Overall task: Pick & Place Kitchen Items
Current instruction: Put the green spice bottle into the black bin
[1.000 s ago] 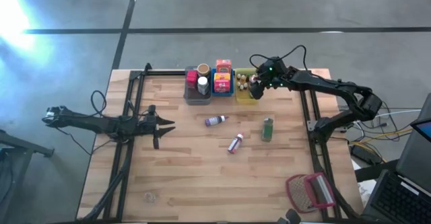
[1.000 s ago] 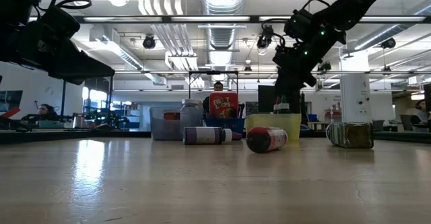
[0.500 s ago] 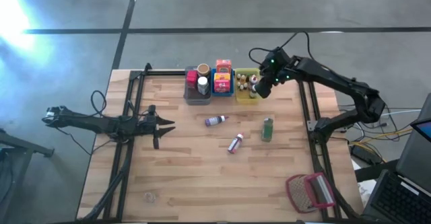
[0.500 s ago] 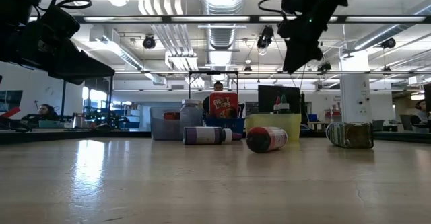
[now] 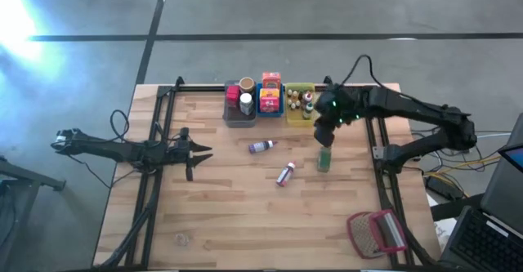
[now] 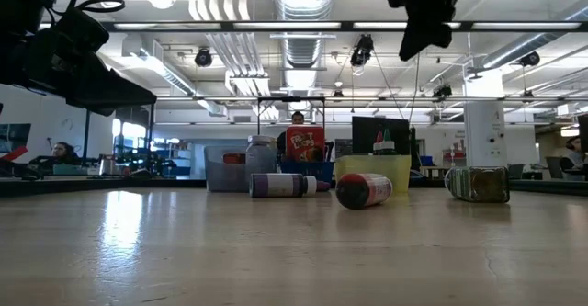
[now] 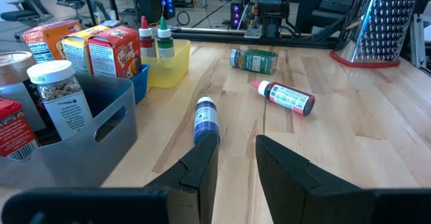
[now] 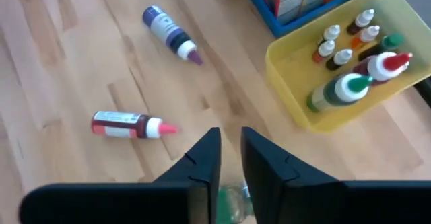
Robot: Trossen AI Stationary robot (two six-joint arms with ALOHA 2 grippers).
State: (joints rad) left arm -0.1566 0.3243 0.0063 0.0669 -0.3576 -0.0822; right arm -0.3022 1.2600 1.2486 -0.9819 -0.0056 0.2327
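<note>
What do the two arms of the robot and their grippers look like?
Both arms are dark, almost black, and built of slim jointed segments. The right arm carries small green lights near its wrist and a thin black cable looping above it. The left arm also trails a black cable. The left gripper has two flat, angular black fingers.

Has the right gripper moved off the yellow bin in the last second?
Yes. In the high view the right gripper has left the yellow bin and now hangs over the table just short of the green bottle, nearer the front edge.
</note>
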